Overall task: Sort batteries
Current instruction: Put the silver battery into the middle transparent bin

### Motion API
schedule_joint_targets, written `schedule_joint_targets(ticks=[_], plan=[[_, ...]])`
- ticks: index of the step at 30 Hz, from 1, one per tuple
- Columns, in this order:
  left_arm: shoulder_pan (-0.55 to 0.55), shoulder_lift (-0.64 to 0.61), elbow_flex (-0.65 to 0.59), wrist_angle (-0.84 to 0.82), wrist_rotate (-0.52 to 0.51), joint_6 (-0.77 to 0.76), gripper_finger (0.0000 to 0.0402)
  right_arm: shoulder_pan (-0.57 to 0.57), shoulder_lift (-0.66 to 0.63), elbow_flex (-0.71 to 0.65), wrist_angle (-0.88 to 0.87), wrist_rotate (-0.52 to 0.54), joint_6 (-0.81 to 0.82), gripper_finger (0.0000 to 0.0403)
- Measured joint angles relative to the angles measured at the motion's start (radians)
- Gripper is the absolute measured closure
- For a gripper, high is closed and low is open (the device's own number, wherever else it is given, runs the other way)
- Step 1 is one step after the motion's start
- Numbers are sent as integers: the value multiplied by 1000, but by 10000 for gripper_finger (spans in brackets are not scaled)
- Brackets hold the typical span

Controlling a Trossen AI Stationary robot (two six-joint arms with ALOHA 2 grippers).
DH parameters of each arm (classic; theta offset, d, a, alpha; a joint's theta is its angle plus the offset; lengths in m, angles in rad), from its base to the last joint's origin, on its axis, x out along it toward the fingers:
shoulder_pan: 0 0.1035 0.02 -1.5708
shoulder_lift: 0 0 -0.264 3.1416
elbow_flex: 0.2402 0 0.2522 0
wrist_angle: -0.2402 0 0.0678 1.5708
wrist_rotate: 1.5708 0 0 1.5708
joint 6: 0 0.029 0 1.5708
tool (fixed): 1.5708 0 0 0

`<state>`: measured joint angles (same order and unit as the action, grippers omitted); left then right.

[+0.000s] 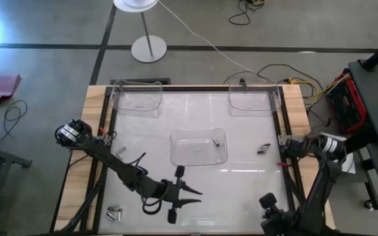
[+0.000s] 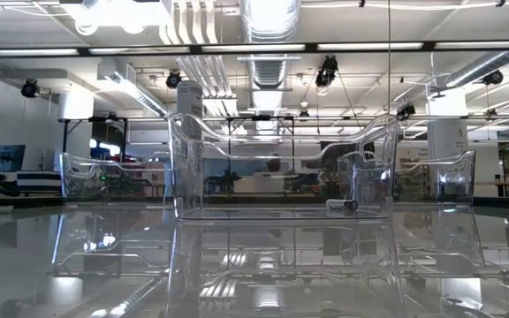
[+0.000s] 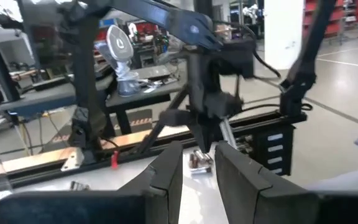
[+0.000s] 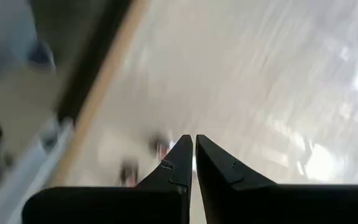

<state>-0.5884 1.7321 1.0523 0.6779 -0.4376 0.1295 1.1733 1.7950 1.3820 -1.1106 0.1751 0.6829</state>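
1. While starting from the left gripper (image 1: pixel 192 193), can see fingers (image 3: pixel 169 171) set a narrow gap apart and gripping nothing. Hangs over the table (image 1: pixel 241 190), about midway along the edge opposite the two outer trays (image 1: pixel 136 98). Probably held slightly open like that to line up a grab. Just a guess, though.
2. Sighting through that gap in the left wrist view, can pick out a pair of batteries (image 1: pixel 262 149) close to the right edge, right in line with the tips. Looks like the next target, tbh. Lying flat and touching side by side, long axes slanted, running from the tray-side right corner back toward the table's middle.
3. Moving on to the right gripper (image 4: pixel 194 146): pinched down to a sliver, carrying nothing. Sits low by the right edge, toward the corner away from the trays. Reads as waiting out of the way so as not to crowd the left arm's reach.
4. Further out, can see a single battery (image 2: pixel 343 205) down on its side inside the centre tray (image 1: pixel 199 157), toward the tray's right wall. From the low view, long axis seems to run roughly left edge to right edge. Presumably sorted there already.
5. Also worth noting a group of three near the left corner away from the trays, snug together. Can't call the axis for sure, maybe pointing toward the tray edge.
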Motion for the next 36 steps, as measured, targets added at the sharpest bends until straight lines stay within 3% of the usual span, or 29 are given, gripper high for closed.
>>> schedule_joint_targets(ticks=[5,12,20,23,36], plan=[[0,0,0,5,-2,2,326,-35,58,6,-6,-179,-77,390],[-7,32,0,38,-2,45,326,-55,69,6,0,-202,-163,381],[-7,87,0,76,-2,42,326,-61,68,6,46,-194,-265,262],[-7,103,0,101,-1,31,326,-61,68,4,65,-146,-311,237],[-8,112,-1,100,-1,19,326,-61,69,-74,73,-124,-452,257]])
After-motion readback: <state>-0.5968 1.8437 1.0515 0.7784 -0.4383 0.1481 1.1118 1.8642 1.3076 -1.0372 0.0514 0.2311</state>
